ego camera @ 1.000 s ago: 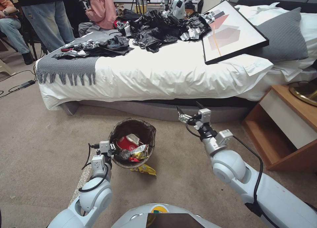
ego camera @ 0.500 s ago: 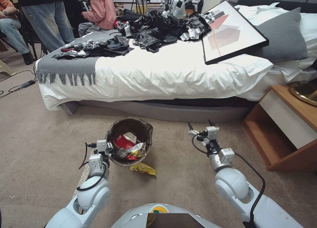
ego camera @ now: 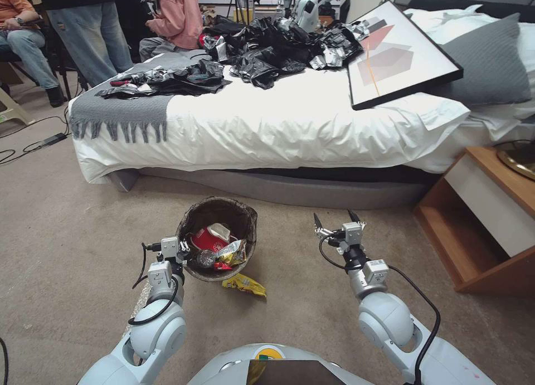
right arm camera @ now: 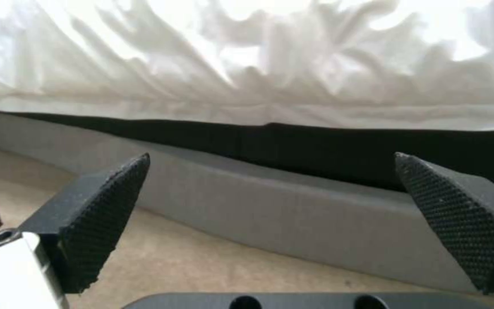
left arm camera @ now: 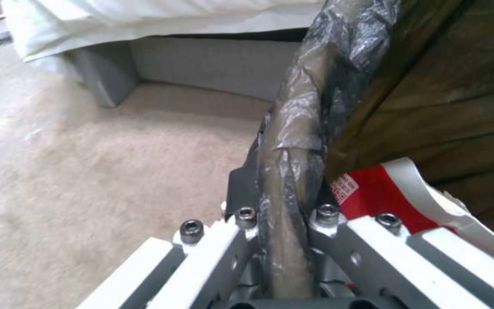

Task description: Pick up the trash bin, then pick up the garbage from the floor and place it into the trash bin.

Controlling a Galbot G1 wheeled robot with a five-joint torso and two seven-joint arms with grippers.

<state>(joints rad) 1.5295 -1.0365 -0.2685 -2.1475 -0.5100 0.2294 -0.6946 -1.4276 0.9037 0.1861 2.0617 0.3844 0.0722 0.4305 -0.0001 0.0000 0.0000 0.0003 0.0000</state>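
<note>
Beige carpet beside the bed [ego camera: 290, 123]; left gripper [ego camera: 179, 251] clamped on the trash bin [ego camera: 217, 237] rim, bag liner [left arm camera: 293, 141] pinched between the jaws, bin seems held just off the floor; right gripper [ego camera: 336, 220] wide open, empty, near the bed base. Yellow wrapper [ego camera: 243, 284] on the carpet by the bin: light, crinkly, likely slippery; pinch a raised fold.

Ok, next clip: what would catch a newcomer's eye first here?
The round trash bin with its dark brown-black bag liner, stuffed with a red-and-white paper cup and wrappers, held at its rim by the left gripper. A yellow snack wrapper lies on the beige carpet beside it. The right gripper hangs open and empty before the white-sheeted bed.
</note>
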